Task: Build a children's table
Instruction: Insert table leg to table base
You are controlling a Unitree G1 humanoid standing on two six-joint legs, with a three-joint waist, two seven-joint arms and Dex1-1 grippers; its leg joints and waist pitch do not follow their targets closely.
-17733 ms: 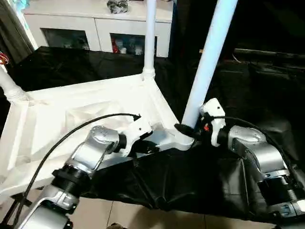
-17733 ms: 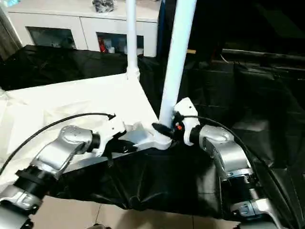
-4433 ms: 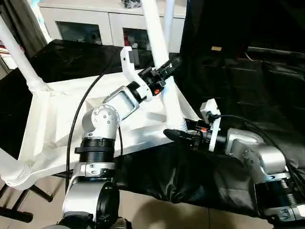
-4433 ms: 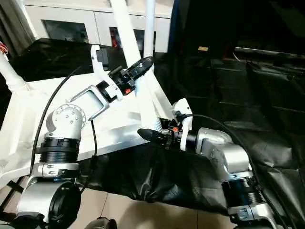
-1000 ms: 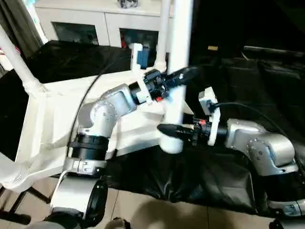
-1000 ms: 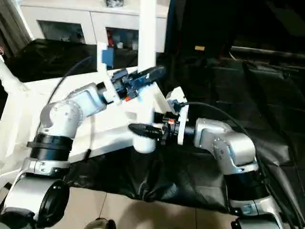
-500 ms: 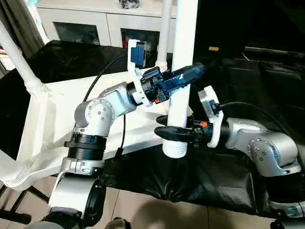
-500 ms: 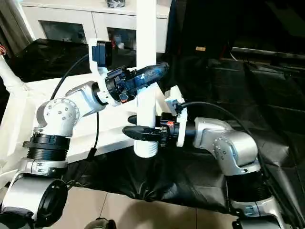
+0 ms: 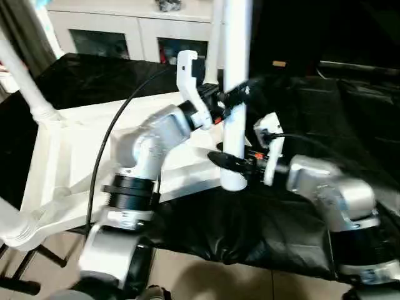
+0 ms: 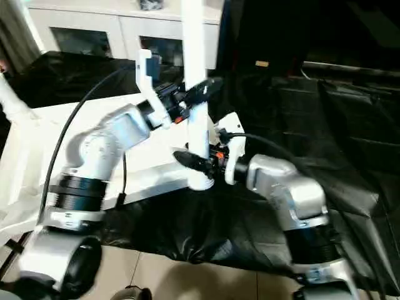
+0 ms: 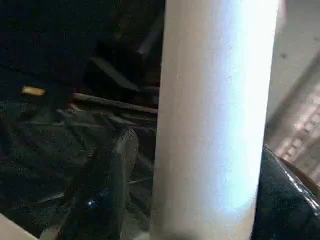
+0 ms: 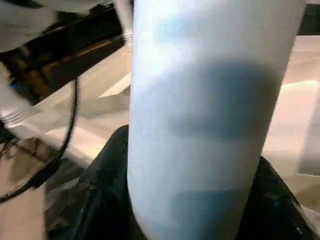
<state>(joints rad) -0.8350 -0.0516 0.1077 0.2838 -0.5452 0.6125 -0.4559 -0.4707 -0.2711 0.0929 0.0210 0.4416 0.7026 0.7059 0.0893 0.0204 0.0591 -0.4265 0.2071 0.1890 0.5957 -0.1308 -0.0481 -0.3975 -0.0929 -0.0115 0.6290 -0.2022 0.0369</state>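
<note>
The white tabletop (image 9: 69, 156) lies underside up on the black-covered work table. A white leg (image 9: 234, 75) stands upright at the tabletop's near right corner, its lower end (image 9: 232, 182) beside the corner; whether it sits in the socket is hidden. My left gripper (image 9: 236, 100) straddles the leg halfway up, open. In the left wrist view one finger (image 11: 105, 190) stands apart from the leg (image 11: 215, 125). My right gripper (image 9: 228, 164) is shut on the leg close to its lower end. In the right wrist view both fingers (image 12: 105, 190) press against the leg (image 12: 200, 125).
Other legs stand in the tabletop's corners: far left (image 9: 25, 81), back (image 9: 215, 31) and near left (image 9: 9, 219). A white cabinet (image 9: 125, 25) stands behind. Crumpled black cloth (image 9: 325, 94) covers the work table to the right. Floor tiles show below the front edge.
The left gripper's fingers have spread around the leg and its arm has swung. The right gripper still holds the leg. The leg stands straighter, with its lower end closer to the corner.
</note>
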